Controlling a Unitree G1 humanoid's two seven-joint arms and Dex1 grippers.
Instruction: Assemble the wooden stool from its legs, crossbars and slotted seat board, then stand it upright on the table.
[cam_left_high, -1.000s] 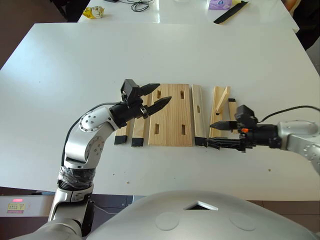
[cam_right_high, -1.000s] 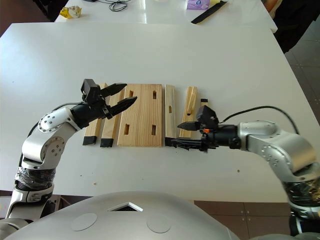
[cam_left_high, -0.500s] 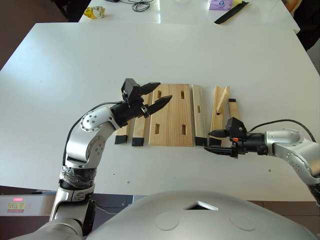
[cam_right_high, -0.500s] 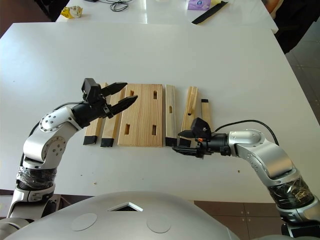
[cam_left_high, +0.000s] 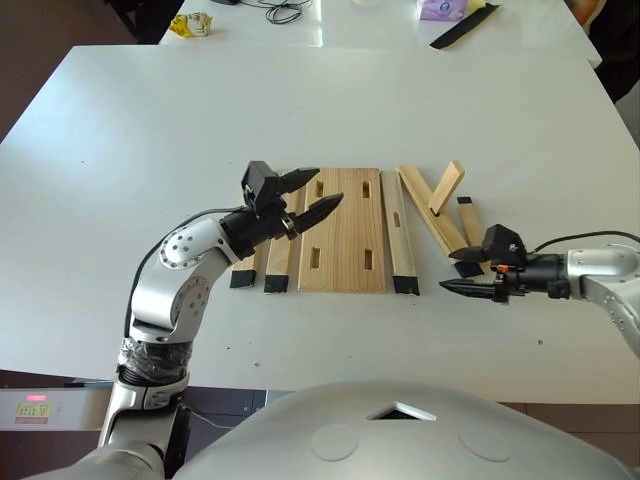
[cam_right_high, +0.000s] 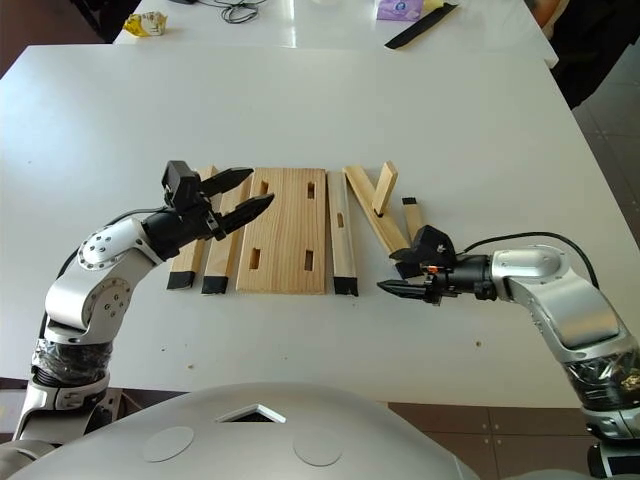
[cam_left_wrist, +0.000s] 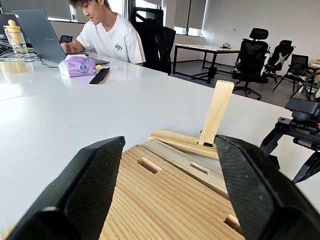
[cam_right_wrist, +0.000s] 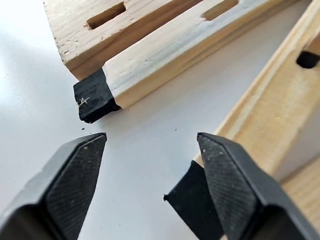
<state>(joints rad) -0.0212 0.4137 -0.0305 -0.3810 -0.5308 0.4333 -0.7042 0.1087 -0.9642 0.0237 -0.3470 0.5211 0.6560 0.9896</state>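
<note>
The slotted seat board (cam_left_high: 342, 230) lies flat in the middle of the white table (cam_left_high: 150, 130), its four slots facing up. Snug against its right edge is a leg (cam_left_high: 400, 235) with a black cap at the near end. Over on the board's left side, two more legs (cam_left_high: 278, 262) lie side by side, black caps toward the robot. Further right, another leg (cam_left_high: 430, 218) lies at a slant, splayed away from the rest, and a crossbar (cam_left_high: 447, 187) rises tilted from it. Its lower end meets that leg, though I can't tell whether it sits in a slot. Just beyond lies a short piece (cam_left_high: 465, 215) with dark ends, flat on the table.

The left gripper (cam_left_high: 330, 186) hangs over the board's far left corner, fingers spread wide, nothing between them. From its wrist view you look straight past both dark fingers (cam_left_wrist: 85, 195) across the grain of the board.

The right gripper (cam_right_wrist: 150, 170) sits low at the table, at the near end of the slanted leg. Its fingers are parted with bare table between them, gripping nothing, and the slanted leg's black cap is just beside one fingertip.

Past the far edge, a second table (cam_left_high: 330, 25) carries a purple pack (cam_left_high: 440, 8), a yellow wrapper (cam_left_high: 188, 24) and a black strip (cam_left_high: 460, 25).
</note>
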